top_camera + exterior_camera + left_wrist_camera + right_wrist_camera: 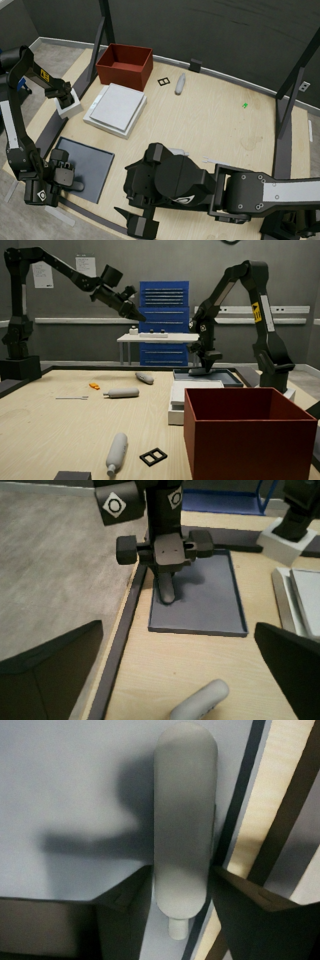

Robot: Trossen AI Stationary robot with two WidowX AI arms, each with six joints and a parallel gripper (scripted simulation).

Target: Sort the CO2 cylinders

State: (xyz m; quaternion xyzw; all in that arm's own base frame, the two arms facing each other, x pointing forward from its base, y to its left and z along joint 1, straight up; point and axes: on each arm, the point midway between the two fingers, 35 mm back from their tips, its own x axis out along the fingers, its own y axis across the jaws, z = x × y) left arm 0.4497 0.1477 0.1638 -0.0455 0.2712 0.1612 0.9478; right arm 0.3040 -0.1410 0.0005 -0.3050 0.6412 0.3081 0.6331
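Note:
A grey cylinder [78,186] [199,372] [166,589] [185,810] lies flat on the floor of the blue-grey tray [94,167] [212,615] [75,795], near its edge. My right gripper [207,369] [180,872] is slightly open, fingers around the cylinder near its neck end with narrow gaps. My left gripper [145,319] [177,628] is wide open and empty, above the table. Other cylinders lie on the table: one [180,83] [116,453] near the red scrap bin [120,77] [250,449], one [177,151] [124,392] mid-table, and one [145,378] [202,700] near the tray. The scale [117,105] [176,418] is bare; its reading is illegible.
A black two-window frame [163,81] [153,456] lies beside the bin. A grey fork-shaped tool [218,162] [72,398], an orange piece [94,386] and a green clip [245,105] lie on the table. A dark block [195,65] stands at the edge.

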